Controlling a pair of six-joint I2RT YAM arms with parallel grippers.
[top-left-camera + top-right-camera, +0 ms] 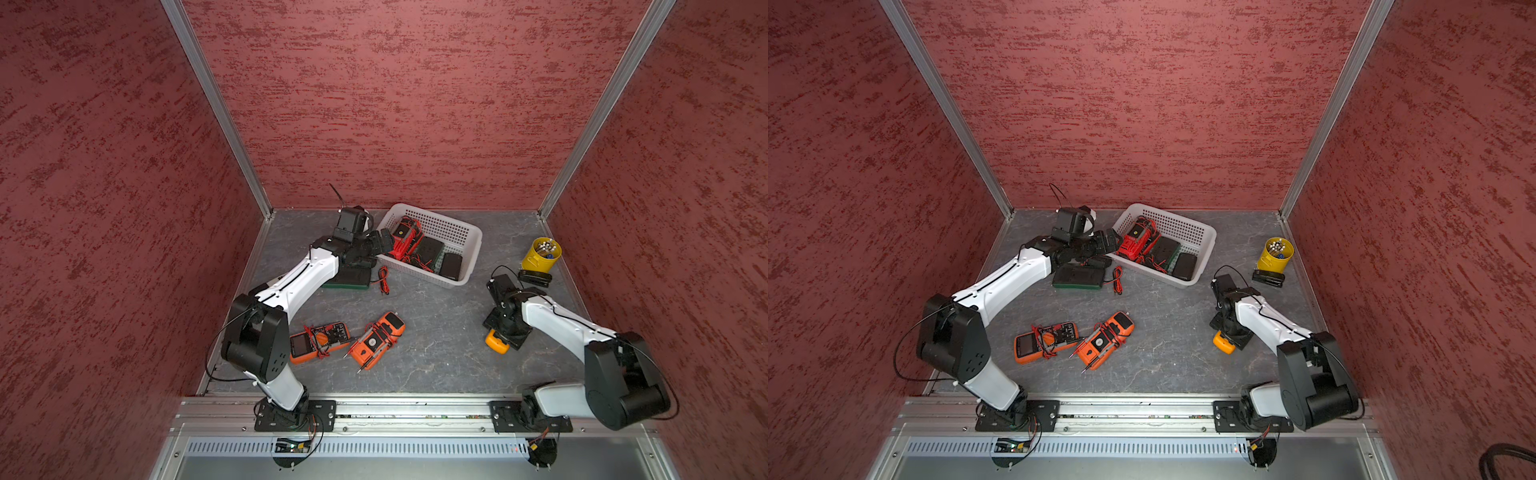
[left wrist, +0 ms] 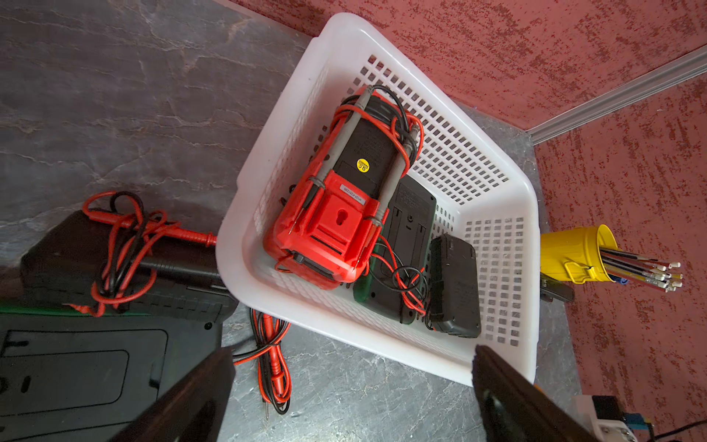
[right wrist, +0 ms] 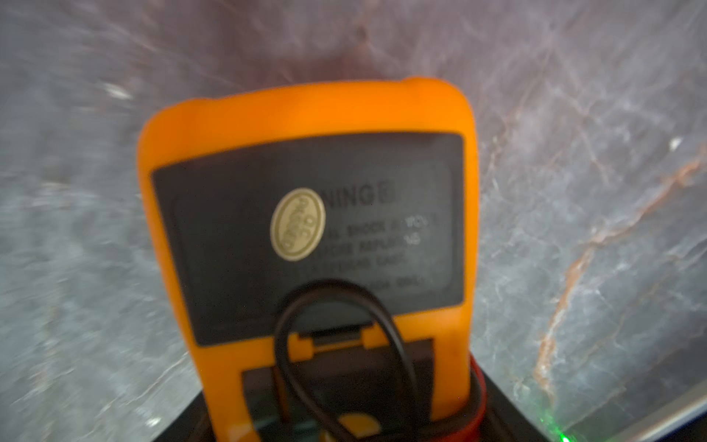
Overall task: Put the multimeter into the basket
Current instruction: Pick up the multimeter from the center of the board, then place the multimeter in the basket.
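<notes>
1. At the right of the worktop [image 1: 436, 332], well apart from the basket [image 1: 451, 230], the yellow meter [image 1: 496, 344] lies under the right arm [image 1: 557, 322]. Only one end of it shows in both top views.
2. Step in hand, as I judge it: grasping that meter. The right wrist view shows its back [image 3: 306, 214] close and blurred, with a black lead looped over it. The right fingers have closed on the case and pinch it.
3. Left fingers [image 2: 191, 394] are spread wide with nothing between them. They hang just outside the basket's left rim, above a green meter [image 1: 347, 279].
4. Next move calls for a firm hold across the case and a lift high enough to clear the rim. Then comes a carry leftward and away from the robot to the basket.
5. Room inside: a red meter [image 2: 336, 191] and two dark ones fill the left and near parts. The strip along the far wall shows bare mesh, so that looks the best place to set it down.
6. Edges: the rolled rim stands proud of the worktop, and a dangling lead could snag on it.
7. A cup [image 1: 540, 253] and a small black item [image 1: 535, 277] stand near the arm, on its far right. The straight path to the basket passes left of them and looks open.
8. Two orange meters [image 1: 320, 343] and [image 1: 376, 338] lie near the front, well off that path.
</notes>
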